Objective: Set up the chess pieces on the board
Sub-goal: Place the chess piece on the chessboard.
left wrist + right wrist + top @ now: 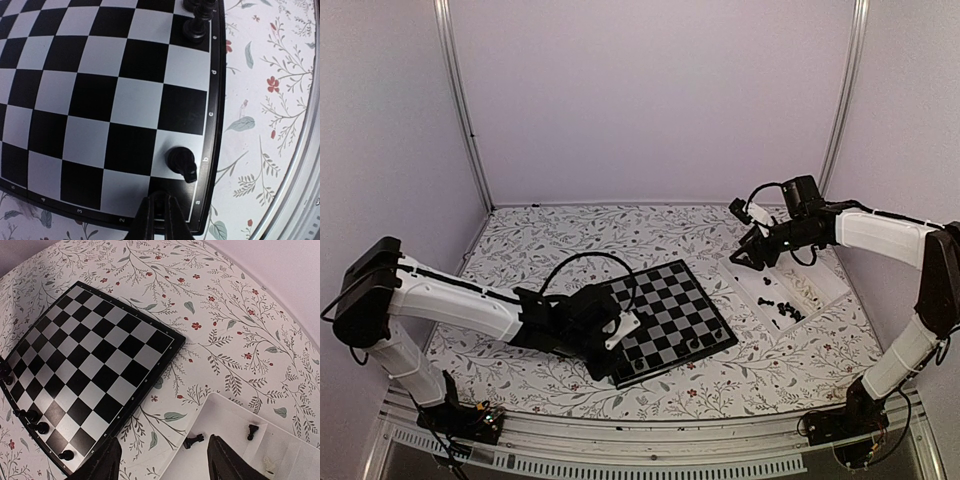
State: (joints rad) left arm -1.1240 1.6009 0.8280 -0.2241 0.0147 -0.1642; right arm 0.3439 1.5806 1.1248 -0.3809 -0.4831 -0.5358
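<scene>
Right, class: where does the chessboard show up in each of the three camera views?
Top external: the chessboard lies at the centre, its left corner hidden by the left arm.
Left wrist: it fills most of the picture.
Right wrist: it sits on the left, seen at an angle.
Shared landmark: black pieces along one board edge.

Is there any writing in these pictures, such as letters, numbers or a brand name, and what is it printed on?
"a", "b", "c", "d": small pale letters along one side of the dark border of the board, seen in the left wrist view.
"2", "3", "4": small pale numbers along the adjoining side of that border, in the same view.
Other marks on the border are too small or blurred to read.
Nothing else readable shows in any view, and no brand name.
</scene>
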